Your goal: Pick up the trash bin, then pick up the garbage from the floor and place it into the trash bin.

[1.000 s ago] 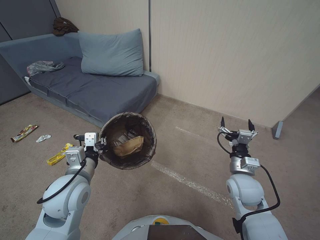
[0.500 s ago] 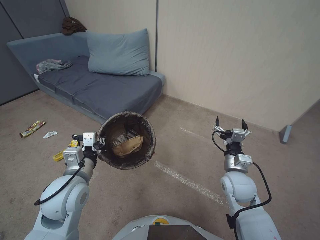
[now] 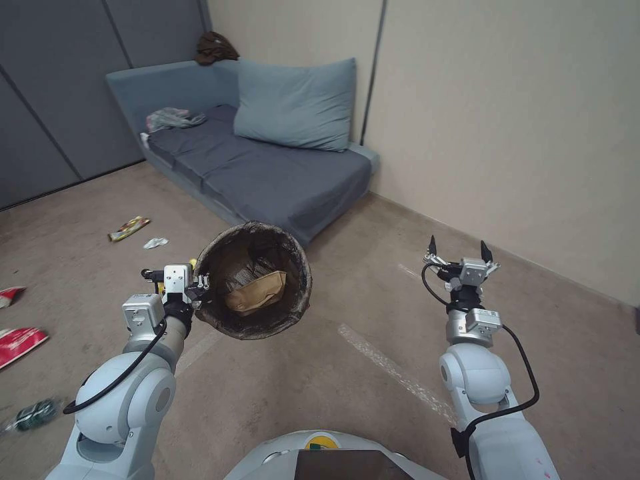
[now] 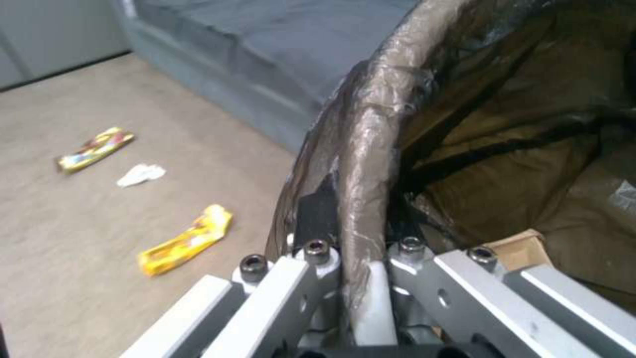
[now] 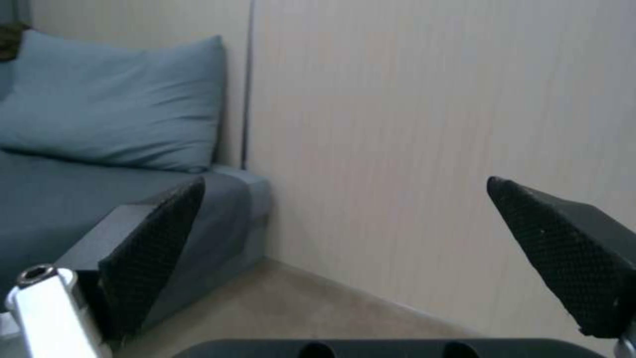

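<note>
The trash bin (image 3: 248,257), lined with a dark bag, hangs tilted above the floor, its mouth facing me and brown paper inside. My left gripper (image 3: 200,291) is shut on its rim (image 4: 371,144), one finger inside and one outside. The garbage lies on the carpet to the left: a multicoloured wrapper (image 3: 129,228), white tissue (image 3: 155,243), a yellow wrapper (image 4: 187,240), two red-and-white pieces (image 3: 19,340) and a green-labelled bottle (image 3: 33,413). My right gripper (image 3: 457,248) is open and held up at the right, facing the wall, with nothing between its fingers (image 5: 156,233).
A blue-grey sofa (image 3: 267,173) with a pillow (image 3: 293,103) and a crumpled plastic bag (image 3: 170,119) stands in the corner ahead. A beige wall runs along the right and dark panels along the left. A pale strip (image 3: 393,370) crosses the carpet.
The camera has swung left, so the sofa and wall shifted right and more litter appears at the left edge. The left arm keeps its pose, the right has lowered slightly, and the bin stays gripped.
</note>
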{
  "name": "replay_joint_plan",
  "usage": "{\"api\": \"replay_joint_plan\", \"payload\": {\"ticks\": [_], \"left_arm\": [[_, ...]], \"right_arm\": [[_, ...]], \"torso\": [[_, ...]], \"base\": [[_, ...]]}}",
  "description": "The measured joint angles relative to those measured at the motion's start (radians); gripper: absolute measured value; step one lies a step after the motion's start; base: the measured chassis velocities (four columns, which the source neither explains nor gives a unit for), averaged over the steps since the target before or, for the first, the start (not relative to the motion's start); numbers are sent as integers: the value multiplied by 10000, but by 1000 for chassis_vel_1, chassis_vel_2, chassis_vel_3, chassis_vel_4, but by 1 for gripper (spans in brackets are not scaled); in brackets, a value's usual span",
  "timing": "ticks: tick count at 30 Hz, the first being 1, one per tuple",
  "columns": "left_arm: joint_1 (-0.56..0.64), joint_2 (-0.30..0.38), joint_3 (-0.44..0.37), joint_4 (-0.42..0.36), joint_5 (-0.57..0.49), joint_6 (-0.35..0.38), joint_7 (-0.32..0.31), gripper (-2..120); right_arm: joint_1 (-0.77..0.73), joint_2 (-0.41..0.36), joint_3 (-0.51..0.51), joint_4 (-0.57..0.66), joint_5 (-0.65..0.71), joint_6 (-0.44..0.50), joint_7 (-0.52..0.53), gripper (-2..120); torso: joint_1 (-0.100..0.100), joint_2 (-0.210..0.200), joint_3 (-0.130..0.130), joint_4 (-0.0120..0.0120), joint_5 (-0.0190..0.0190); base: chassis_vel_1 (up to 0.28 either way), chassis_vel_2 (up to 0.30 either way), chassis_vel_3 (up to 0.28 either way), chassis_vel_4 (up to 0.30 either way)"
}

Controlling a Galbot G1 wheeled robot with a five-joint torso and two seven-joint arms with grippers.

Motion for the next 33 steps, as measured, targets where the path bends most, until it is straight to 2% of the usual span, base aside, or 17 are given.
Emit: {"api": "replay_joint_plan", "payload": {"ticks": [33], "left_arm": [[34, 112, 22, 32, 7, 0, 18, 0]], "right_arm": [[-87, 169, -233, -63, -91, -1, 20, 100]], "torso": [[0, 0, 0, -3, 0]], "base": [[115, 120, 121, 123]]}}
